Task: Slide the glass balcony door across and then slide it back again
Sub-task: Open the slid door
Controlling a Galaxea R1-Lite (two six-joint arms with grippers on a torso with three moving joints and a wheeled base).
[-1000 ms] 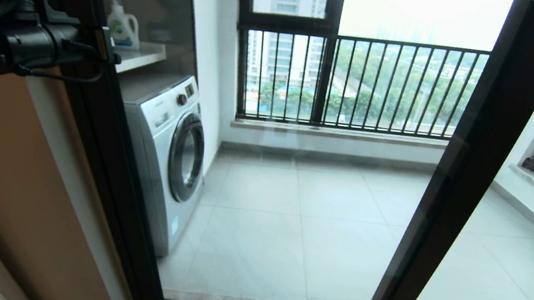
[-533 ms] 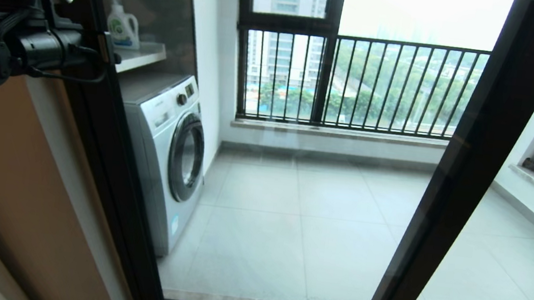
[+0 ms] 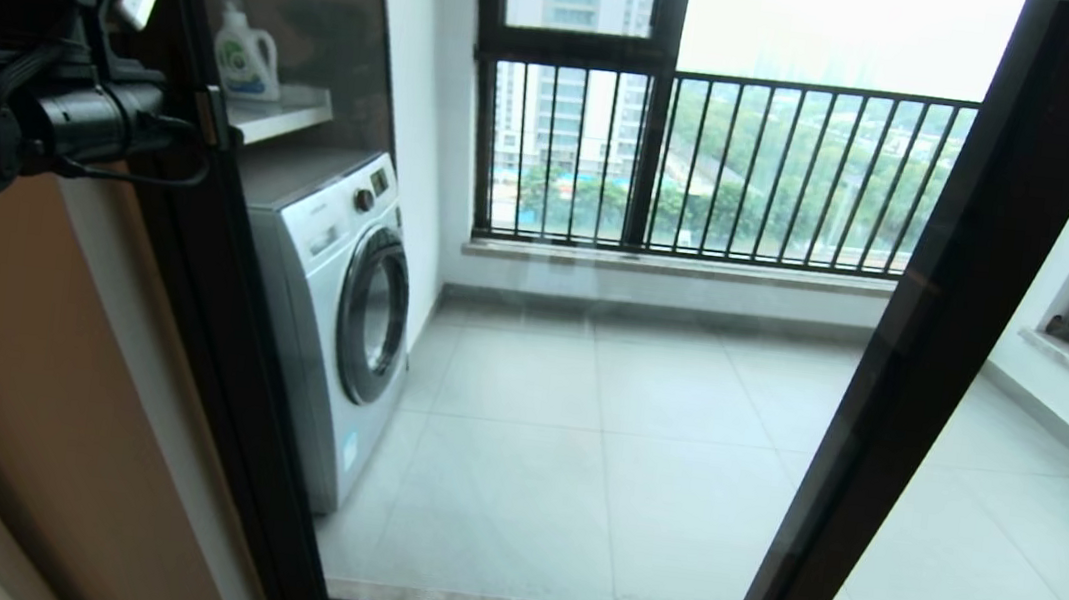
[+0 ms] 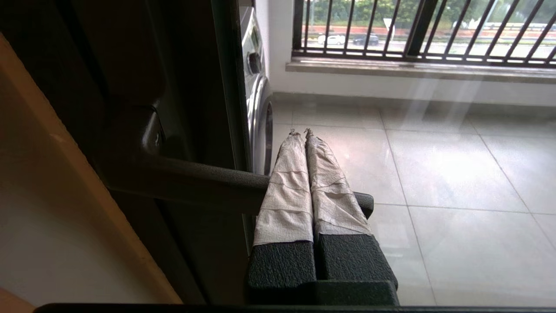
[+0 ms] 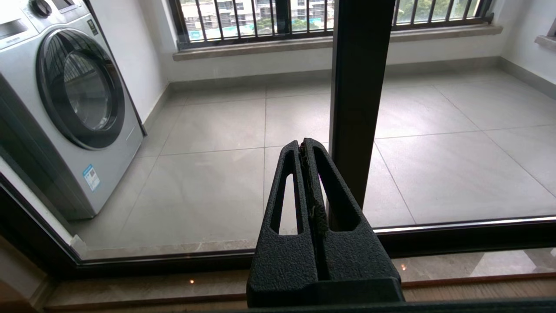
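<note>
The glass balcony door (image 3: 584, 396) fills the head view; its black left upright (image 3: 220, 325) stands against the wall side. My left gripper (image 3: 211, 117) is at that upright, high on the left. In the left wrist view its tape-wrapped fingers (image 4: 286, 182) are pressed together, shut, and lie across the black latch handle (image 4: 204, 182), which passes behind them, not between them. The right gripper (image 5: 302, 145) shows only in the right wrist view: shut on nothing, low before the glass, beside the door's other black upright (image 5: 358, 87).
Behind the glass stand a washing machine (image 3: 343, 298), a shelf with a detergent bottle (image 3: 246, 51), the tiled balcony floor and black-barred railing windows (image 3: 712, 159). A second black-framed glass panel (image 3: 1003, 514) is at the right. An orange wall (image 3: 4, 360) borders the left.
My left arm has sunk slightly, its fingertips staying at the latch on the upright. The door's uprights stand where they were.
</note>
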